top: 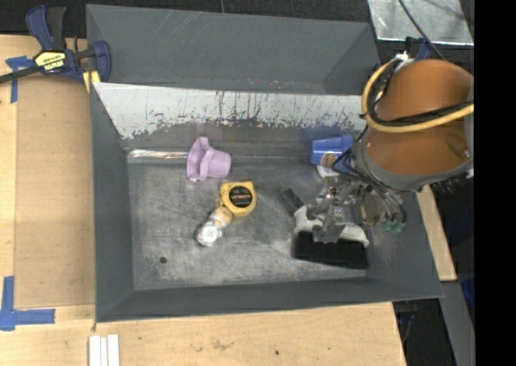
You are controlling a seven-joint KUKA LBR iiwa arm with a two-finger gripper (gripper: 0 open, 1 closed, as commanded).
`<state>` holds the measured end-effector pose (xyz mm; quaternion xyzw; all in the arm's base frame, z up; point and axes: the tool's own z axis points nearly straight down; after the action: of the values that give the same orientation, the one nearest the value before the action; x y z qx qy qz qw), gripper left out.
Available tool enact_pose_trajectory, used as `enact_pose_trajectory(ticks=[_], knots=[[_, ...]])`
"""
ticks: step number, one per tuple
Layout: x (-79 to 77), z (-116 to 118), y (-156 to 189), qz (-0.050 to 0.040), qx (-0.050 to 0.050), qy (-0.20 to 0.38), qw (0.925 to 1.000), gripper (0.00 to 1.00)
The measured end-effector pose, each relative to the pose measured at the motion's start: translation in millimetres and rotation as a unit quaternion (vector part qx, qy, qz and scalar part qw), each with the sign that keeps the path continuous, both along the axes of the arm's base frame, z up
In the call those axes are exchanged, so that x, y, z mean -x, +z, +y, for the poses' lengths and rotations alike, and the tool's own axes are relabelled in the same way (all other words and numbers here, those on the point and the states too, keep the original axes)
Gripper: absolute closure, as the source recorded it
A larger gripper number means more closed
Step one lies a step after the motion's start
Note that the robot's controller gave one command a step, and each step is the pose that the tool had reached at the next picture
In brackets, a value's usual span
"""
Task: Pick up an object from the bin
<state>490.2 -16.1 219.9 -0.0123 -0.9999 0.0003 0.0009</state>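
The grey metal bin (113, 219) has the arm's orange-covered wrist (419, 122) in from the right. The gripper (332, 221) is low at the front right, just above a brush with black bristles; whether it is open or closed cannot be told. The bristles' long side runs left-right along the front wall. Well apart to the left lie a purple plastic piece (208, 160) and a round yellow tape measure (238, 197).

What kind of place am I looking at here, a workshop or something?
Most likely a robotics lab test bench: a robot arm with an orange cover reaches into a grey metal bin holding unrelated odds and ends, such as a yellow tape measure and a purple plastic piece.
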Motion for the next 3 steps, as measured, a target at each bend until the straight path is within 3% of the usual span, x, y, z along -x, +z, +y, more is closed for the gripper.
enact_pose_trajectory(ticks=[1,2,3], knots=[[-9.0,0,33,-0.0059,0.0,-0.001,1.0,1.0],[-35.5,10,-87,0.0002,0.0,0.033,0.9995,0.0],[-36.8,10,-85,-0.0025,0.0,0.032,0.9995,0.0]])
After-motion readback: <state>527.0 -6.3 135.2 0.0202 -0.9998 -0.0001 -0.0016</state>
